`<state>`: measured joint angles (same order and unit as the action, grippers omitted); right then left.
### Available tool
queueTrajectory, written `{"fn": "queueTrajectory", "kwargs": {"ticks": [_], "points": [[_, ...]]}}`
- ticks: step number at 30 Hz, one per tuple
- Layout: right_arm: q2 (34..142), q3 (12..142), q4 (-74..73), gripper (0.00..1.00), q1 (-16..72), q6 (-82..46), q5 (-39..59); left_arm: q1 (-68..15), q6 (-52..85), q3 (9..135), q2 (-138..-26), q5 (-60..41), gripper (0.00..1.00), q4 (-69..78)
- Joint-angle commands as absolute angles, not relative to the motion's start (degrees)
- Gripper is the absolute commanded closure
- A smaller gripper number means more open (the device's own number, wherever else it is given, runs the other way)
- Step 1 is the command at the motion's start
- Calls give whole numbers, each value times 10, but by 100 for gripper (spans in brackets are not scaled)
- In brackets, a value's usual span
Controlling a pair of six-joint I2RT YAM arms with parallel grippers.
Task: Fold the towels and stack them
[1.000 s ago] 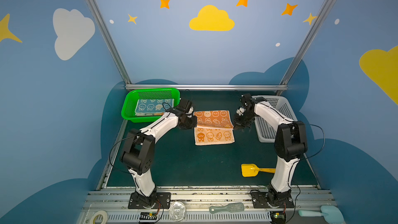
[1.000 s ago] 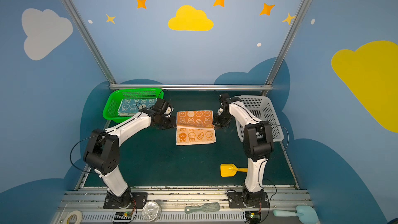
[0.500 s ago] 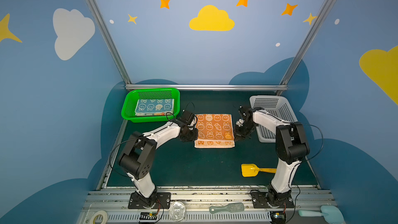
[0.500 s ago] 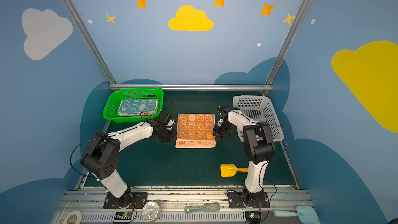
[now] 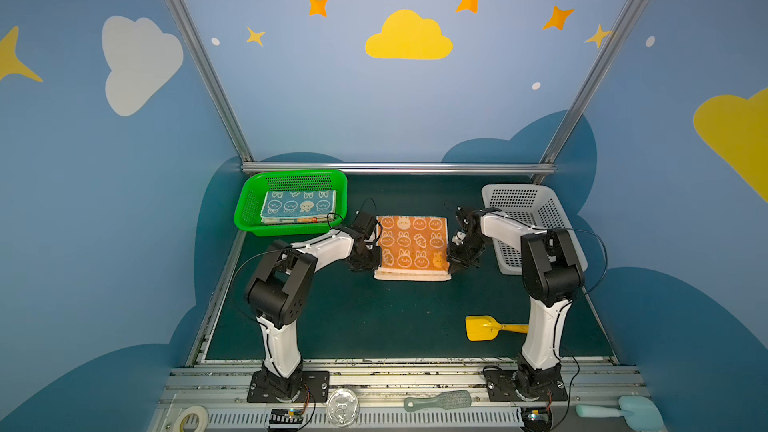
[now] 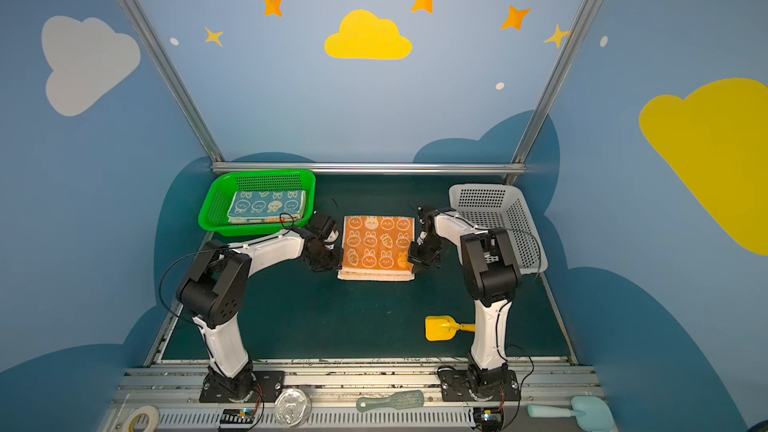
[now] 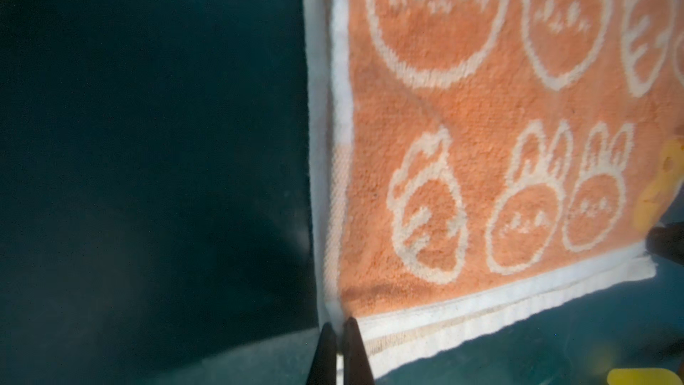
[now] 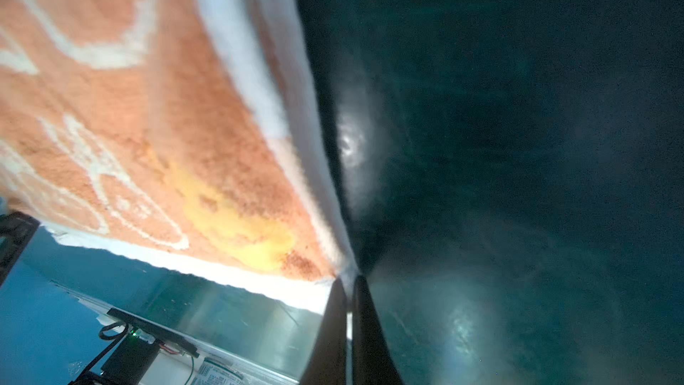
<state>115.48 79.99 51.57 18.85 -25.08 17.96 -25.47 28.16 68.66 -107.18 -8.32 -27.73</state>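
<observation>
1. Orange terry towel (image 5: 412,245), printed with white rabbit and carrot outlines and edged in cream. It is lying folded double on the dark green desk (image 5: 374,317), between the two arms. The upper layer's near edge is sitting just short of the lower one, so a cream strip is showing in both top views.

2. Left tool (image 7: 339,327). In the left wrist view its jaws are pressing together on the towel's near left corner, pinching the cream border.

3. Right tool (image 8: 349,283). In the right wrist view its jaws are clamping the near right corner in the same way, with the border running straight away from them.

4. Green plastic mesh basket (image 5: 249,218), standing at the far left of the desk. A blue terry towel (image 5: 297,203) with white rabbit faces is lying folded on top of a small stack inside it.

5. Pale grey plastic mesh basket (image 5: 540,218), standing at the far right, just beside the right arm.

6. Yellow plastic toy shovel (image 5: 482,328), lying on the desk near the right arm's base, well apart from the orange towel.
</observation>
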Motion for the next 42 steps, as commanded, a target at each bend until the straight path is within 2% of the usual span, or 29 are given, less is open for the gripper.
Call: {"fn": "queueTrajectory", "kwargs": {"ticks": [1, 8, 16, 25, 42], "points": [[1144, 837, 557, 100, 183, -249, 153, -238, 261, 725, -1059, -57, 97, -317], [1089, 877, 604, 100, 184, -246, 149, -233, 255, 754, -998, -51, 97, -348], [1062, 823, 587, 100, 198, -257, 156, -245, 274, 686, -963, -58, 97, -325], [1097, 754, 532, 100, 212, -269, 166, -265, 293, 603, -974, -65, 97, -277], [1151, 740, 505, 100, 224, -277, 155, -269, 286, 592, -1025, -68, 97, -258]]}}
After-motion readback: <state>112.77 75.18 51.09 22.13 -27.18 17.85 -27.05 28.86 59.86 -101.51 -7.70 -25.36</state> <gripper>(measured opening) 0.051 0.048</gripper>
